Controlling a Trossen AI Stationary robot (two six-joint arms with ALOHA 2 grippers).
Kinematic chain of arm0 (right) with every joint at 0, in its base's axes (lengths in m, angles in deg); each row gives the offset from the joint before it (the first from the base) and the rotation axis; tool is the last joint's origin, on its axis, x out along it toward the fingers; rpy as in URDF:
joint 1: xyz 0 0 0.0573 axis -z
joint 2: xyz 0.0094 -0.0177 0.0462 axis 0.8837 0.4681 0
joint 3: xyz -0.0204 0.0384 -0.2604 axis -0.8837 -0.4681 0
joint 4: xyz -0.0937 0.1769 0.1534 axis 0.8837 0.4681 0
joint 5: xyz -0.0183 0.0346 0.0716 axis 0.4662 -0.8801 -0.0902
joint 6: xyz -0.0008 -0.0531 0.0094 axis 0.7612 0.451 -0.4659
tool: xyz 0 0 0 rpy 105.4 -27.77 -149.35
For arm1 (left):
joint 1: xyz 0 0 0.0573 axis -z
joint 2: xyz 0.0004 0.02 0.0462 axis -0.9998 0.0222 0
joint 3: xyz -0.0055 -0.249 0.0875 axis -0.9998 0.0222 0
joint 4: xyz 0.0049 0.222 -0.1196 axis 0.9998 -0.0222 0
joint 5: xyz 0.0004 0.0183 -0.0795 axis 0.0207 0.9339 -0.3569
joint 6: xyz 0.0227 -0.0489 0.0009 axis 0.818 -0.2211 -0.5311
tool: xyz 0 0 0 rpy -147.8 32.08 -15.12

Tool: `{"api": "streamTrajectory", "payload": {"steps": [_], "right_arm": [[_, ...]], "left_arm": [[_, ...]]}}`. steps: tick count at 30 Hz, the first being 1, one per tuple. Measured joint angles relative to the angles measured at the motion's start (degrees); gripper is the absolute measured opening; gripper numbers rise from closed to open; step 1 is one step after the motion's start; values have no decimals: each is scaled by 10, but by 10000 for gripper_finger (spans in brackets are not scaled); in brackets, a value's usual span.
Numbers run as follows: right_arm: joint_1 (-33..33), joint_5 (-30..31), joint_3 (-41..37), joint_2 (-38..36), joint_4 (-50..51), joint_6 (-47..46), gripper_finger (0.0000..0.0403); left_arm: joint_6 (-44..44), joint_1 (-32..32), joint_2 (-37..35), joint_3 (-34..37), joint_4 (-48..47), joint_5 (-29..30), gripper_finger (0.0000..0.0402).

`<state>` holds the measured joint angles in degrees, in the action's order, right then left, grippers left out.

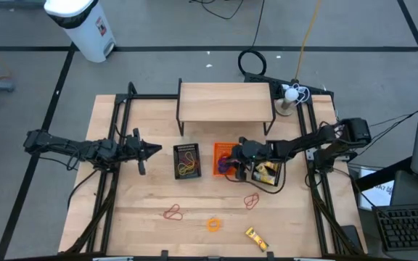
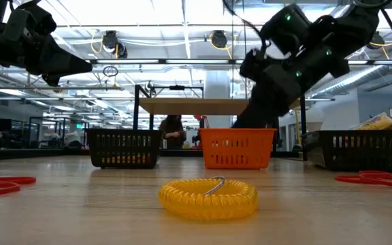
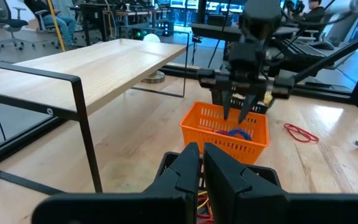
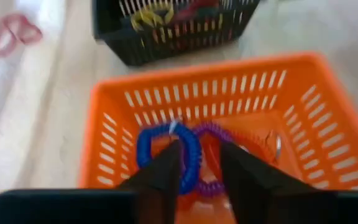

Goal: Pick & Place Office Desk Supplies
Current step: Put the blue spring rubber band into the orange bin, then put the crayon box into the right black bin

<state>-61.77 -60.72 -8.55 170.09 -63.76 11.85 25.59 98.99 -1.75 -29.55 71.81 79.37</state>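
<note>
The right gripper (image 4: 197, 165) is held over the orange basket (image 4: 104, 124), fingers parted and empty. Blue (image 4: 146, 146) and purple (image 4: 211, 132) coil rings inside are shown by its wrist view. The left gripper (image 3: 201, 163) is seen shut, empty.

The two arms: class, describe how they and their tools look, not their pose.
Both arms are dark and jointed. The left tool and right tool each end in two dark, flat, tapering fingers. Cables run along the right arm, which shows small green lights in the low view.

We find no text, number or brand that we can read in any view; the label on the white bin (image 1: 78, 25) beyond the table's far edge is too small.
</note>
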Motion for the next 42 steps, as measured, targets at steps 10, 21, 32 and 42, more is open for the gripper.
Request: {"api": "streamTrajectory", "payload": {"steps": [10,21,32,42], "right_arm": [[0,-37,-60,-220,-57,61,182],[5,-74,-258,-538,-158,18,10],[37,-70,-314,-695,-63,14,2],[38,-29,-317,-708,-12,28,1]], "left_arm": [[7,0,0,0,-37,16,26],[14,0,0,0,-46,13,26],[11,0,0,0,-45,0,26],[0,0,0,0,-45,-27,26]]}}
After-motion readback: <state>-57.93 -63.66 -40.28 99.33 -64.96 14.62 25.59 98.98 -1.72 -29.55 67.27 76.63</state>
